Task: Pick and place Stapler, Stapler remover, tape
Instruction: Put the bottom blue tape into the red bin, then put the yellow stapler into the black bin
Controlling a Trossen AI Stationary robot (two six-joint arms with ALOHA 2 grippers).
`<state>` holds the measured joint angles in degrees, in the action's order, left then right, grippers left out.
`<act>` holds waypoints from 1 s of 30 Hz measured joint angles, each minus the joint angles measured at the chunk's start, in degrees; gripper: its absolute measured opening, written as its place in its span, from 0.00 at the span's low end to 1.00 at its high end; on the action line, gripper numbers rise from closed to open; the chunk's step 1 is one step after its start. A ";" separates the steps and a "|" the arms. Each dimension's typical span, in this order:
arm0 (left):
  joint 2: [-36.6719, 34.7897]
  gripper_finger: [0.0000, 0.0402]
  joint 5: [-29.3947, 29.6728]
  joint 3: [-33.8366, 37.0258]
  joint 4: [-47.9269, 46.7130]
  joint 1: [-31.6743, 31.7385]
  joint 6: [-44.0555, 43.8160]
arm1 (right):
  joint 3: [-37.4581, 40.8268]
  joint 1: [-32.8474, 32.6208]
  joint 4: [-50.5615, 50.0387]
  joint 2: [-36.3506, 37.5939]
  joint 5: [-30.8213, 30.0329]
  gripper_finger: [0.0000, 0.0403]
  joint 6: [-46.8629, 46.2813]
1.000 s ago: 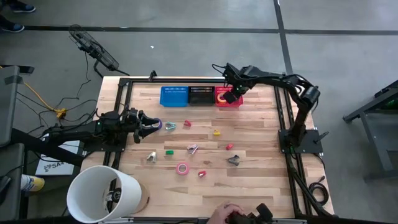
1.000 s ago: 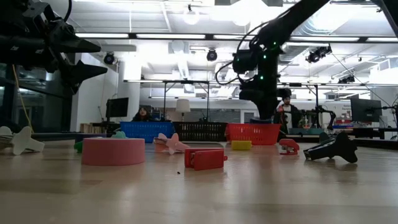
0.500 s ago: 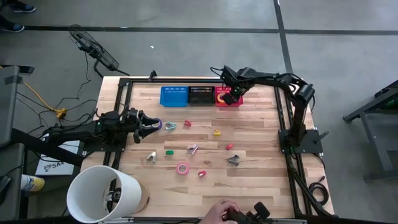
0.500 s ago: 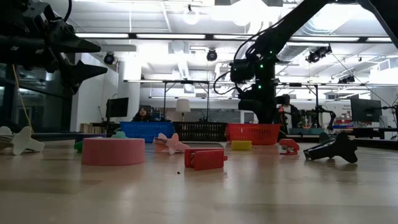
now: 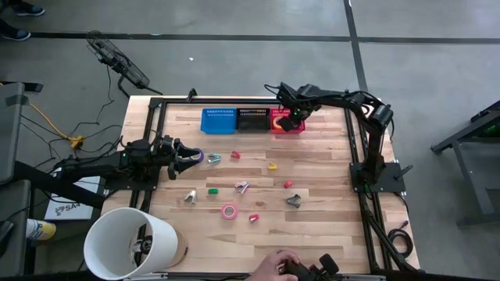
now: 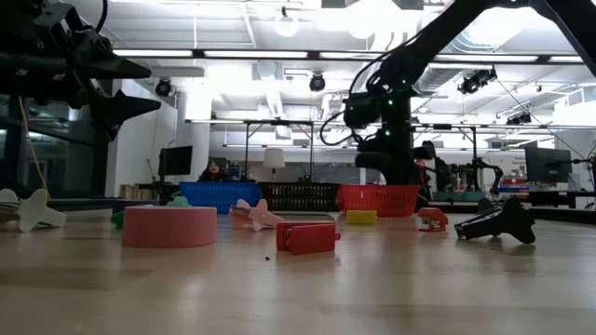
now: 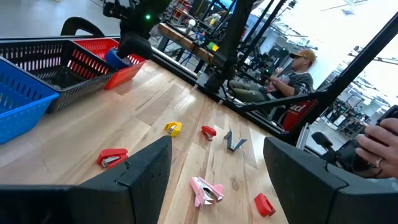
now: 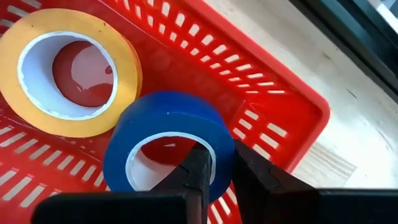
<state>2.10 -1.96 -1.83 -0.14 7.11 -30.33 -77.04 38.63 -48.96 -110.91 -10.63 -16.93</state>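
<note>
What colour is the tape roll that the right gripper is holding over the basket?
Blue, pinched by the right gripper; the right wrist view shows it best.

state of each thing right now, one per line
right hand: shut on blue tape, over the red basket
blue tape: gripped by its wall, not released
yellow tape: lying flat in red basket
left hand: open, at table's left side
pink tape: flat on table

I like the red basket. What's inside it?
The red basket has a yellow tape roll lying flat inside. The right claw pinches a blue tape roll over it. The blue roll covers part of the basket's floor.
</note>
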 joint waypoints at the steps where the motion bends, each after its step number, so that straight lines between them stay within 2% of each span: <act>1: 0.00 0.62 -0.01 0.01 0.00 0.00 0.00 | -0.08 0.00 0.15 0.00 -0.02 0.11 0.06; 17: 0.00 0.62 0.00 0.01 0.00 0.00 -0.01 | -0.32 0.27 -0.04 0.02 0.11 0.30 0.42; 25: 0.01 0.62 -0.01 0.00 0.00 0.01 -0.01 | -6.11 1.04 -3.38 0.24 0.04 0.45 0.92; 30: -0.01 0.62 0.00 0.00 0.00 0.00 0.00 | -10.14 1.16 -6.90 0.33 0.69 0.52 3.47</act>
<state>2.09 -1.96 -1.82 -0.14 7.12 -30.33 -87.18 39.79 -55.86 -110.59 -9.94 -13.47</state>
